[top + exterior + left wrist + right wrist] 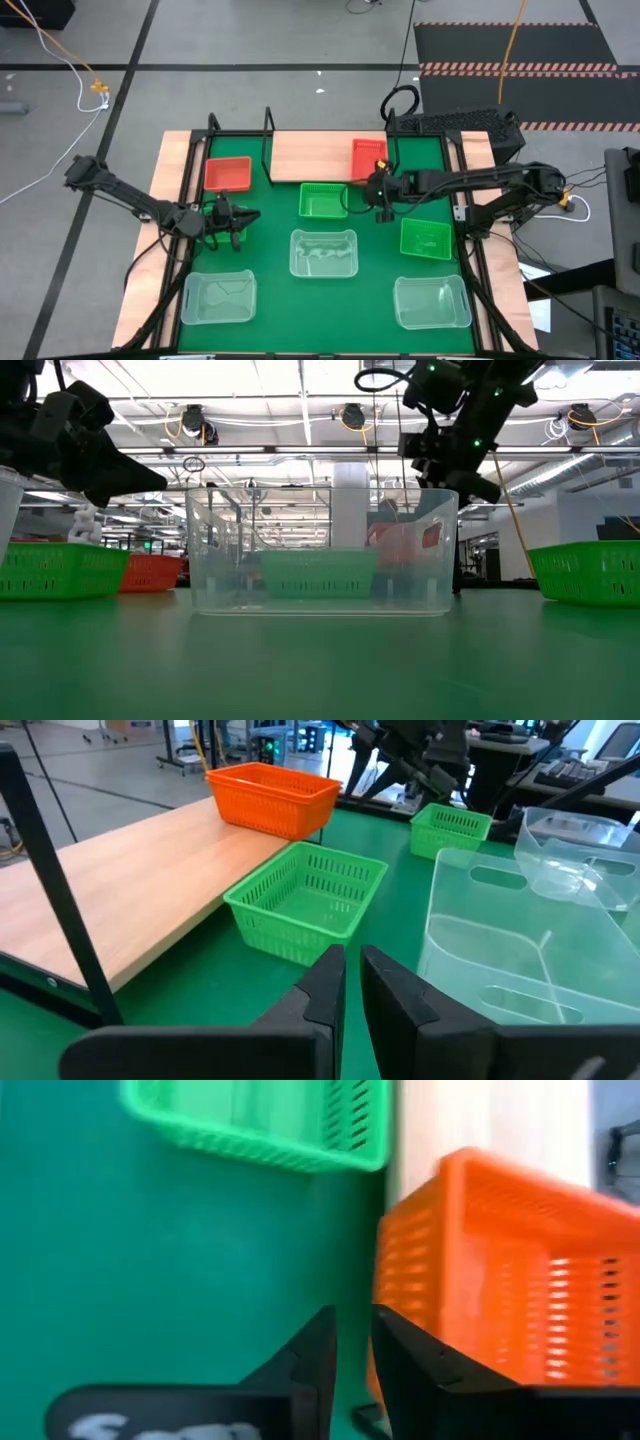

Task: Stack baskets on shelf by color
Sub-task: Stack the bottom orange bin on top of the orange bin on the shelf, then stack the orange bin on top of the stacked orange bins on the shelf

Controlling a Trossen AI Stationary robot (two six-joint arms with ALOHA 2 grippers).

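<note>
Baskets lie spread over the green mat [375, 300] and the wooden shelf [310, 155]. No brand or lettering can be read on any of them. On the mat, a red basket [228, 174] sits just past the shelf's 9 o'clock end, and on the shelf a second red basket [368, 158] stands toward the 3 o'clock end. A green basket [323, 200] rests on the mat touching the shelf's near edge, at 12 o'clock from the middle clear basket [323, 252]. Another green basket [425, 238] lies at 3 o'clock of that clear one, and two more clear baskets [218, 298] [431, 302] sit at 7 and 5 o'clock. The coloured ones are slotted plastic lattice; the clear ones are smooth, see-through tubs with rounded corners.

The right gripper [380, 193] reaches in from 3 o'clock on a stretched arm, just beside the second red basket; its fingers [310, 1355] stand nearly together with a thin gap and nothing between them. The left gripper [232, 218] hangs over the mat near the shelf's 9 o'clock end, elbow bent, its fingers [325, 985] a slit apart and empty.
</note>
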